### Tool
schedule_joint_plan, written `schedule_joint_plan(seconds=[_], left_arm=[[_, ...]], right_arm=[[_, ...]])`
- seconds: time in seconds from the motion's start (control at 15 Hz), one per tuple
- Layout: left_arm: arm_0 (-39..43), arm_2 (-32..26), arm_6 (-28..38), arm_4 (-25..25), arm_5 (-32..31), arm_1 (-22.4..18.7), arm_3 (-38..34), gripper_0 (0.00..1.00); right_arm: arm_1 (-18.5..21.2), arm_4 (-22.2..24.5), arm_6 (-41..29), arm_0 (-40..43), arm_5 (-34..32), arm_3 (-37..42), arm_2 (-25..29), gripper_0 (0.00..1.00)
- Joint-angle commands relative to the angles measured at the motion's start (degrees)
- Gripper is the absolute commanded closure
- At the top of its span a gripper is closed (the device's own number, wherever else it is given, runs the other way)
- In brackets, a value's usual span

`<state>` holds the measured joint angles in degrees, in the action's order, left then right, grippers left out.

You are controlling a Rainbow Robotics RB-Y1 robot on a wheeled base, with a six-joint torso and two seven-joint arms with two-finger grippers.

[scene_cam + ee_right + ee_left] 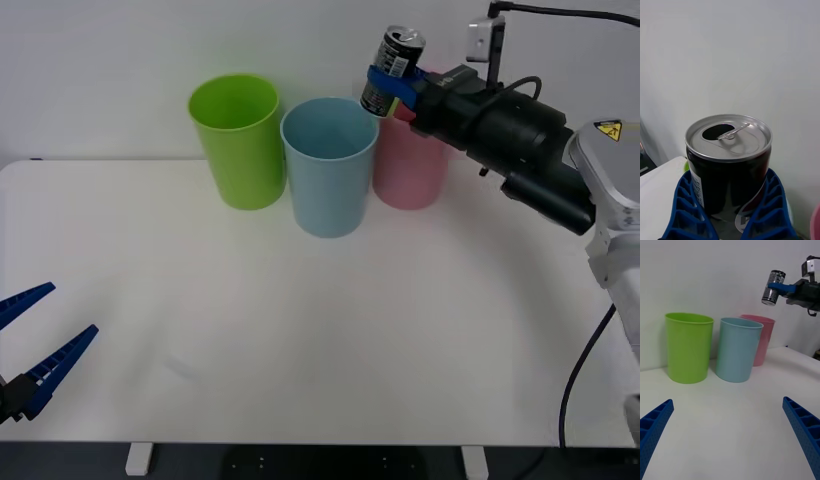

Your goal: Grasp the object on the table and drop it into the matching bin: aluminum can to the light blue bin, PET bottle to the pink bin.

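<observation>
bench: one wide white top with rounded corners, carrying three bins in a row at its far side.
bins: three, counted, lime green bin on the robot's left, light blue bin in the middle, pink bin on the right, each just beside the next.
right tool: raised above the bins, blue fingers clamped on the can's sides.
left tool: raised over the near left of the bench, fingers spread apart and holding nothing, well apart from the bins.
aluminum can: one, held in the air, long axis near upright and slightly tilted, silver top up, opened.
key relation: the can appears to hang between the light blue and pink rims; its matching bin lies below and toward the robot's left, so the release likely needs a short shift that way.
</observation>
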<state>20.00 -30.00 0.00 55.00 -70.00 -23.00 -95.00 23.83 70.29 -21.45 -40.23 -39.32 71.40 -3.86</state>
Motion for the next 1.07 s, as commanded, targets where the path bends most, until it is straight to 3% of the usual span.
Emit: schedule_joint_plan(seconds=[0.07, 0.4, 0.6, 0.93, 1.0, 1.07], left_arm=[[0.0, 0.0, 0.0, 0.0, 0.0, 0.0, 0.0, 0.00], [0.0, 0.0, 0.0, 0.0, 0.0, 0.0, 0.0, 0.00], [0.0, 0.0, 0.0, 0.0, 0.0, 0.0, 0.0, 0.00], [0.0, 0.0, 0.0, 0.0, 0.0, 0.0, 0.0, 0.00], [0.0, 0.0, 0.0, 0.0, 0.0, 0.0, 0.0, 0.00], [0.0, 0.0, 0.0, 0.0, 0.0, 0.0, 0.0, 0.00]], right_arm=[[-2.5, 2.7, 0.7, -3.7, 1.3, -5.0, -0.1, 1.00], [-6.6, 5.3, 3.3, -10.4, 2.5, -14.4, -0.6, 1.00], [-6.9, 4.6, 3.5, -11.3, 6.4, -15.1, -3.9, 1.00], [-7.0, 4.7, 3.7, -11.3, 6.4, -15.1, -4.3, 0.99], [-7.0, 4.6, 3.8, -11.3, 6.4, -15.2, -4.3, 0.93], [-7.0, 4.6, 4.0, -11.3, 6.4, -15.2, -4.2, 0.62]])
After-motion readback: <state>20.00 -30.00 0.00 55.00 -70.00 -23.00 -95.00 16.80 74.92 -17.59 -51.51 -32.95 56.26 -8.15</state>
